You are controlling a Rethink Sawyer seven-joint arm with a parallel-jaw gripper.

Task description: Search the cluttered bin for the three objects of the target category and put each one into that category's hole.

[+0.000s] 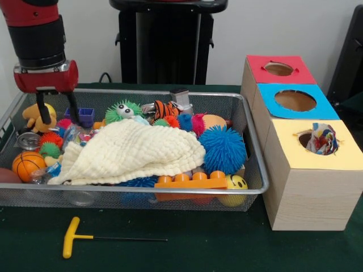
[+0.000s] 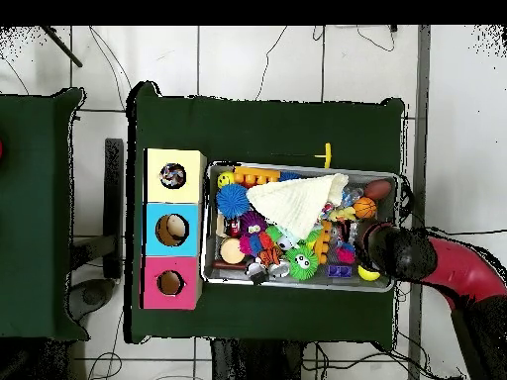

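**Hand poised over the bin's corner, one cloth already in the yellow hole**

Taking the bin (image 1: 256, 190) as the landmark, and working from the camera's side of the front view toward the robot: in front of its near wall a yellow-handled T tool (image 1: 74, 238) lies on the green surface (image 1: 198, 249). Just inside that near wall sit an orange block with round studs (image 1: 190, 182) and a yellow smiley ball (image 1: 233, 188), with a small basketball (image 1: 27, 164) at the near left. A cream waffle-weave cloth (image 1: 130, 152) spreads over the middle of the bin, covering whatever lies beneath, and a blue spiky ball (image 1: 223, 148) rests against its right edge. Toward the far wall are a green fuzzy ball with eyes (image 1: 123, 111), a tiger-striped toy (image 1: 165, 109) and a blue block (image 1: 81, 116).

Beside the bin's right wall stands a row of three wooden boxes. The nearest has the yellow top, and a white cloth with coloured dots (image 1: 322, 138) is bunched in its hole (image 1: 305, 139), part of it standing above the rim. The blue-topped box (image 1: 295, 101) and red-topped box (image 1: 279, 69) follow behind.

Over the bin's far left corner hangs the hand (image 1: 55, 109), its two dark fingers (image 1: 41, 109) spread apart and holding nothing, tips next to a yellow plush toy (image 1: 38, 118).
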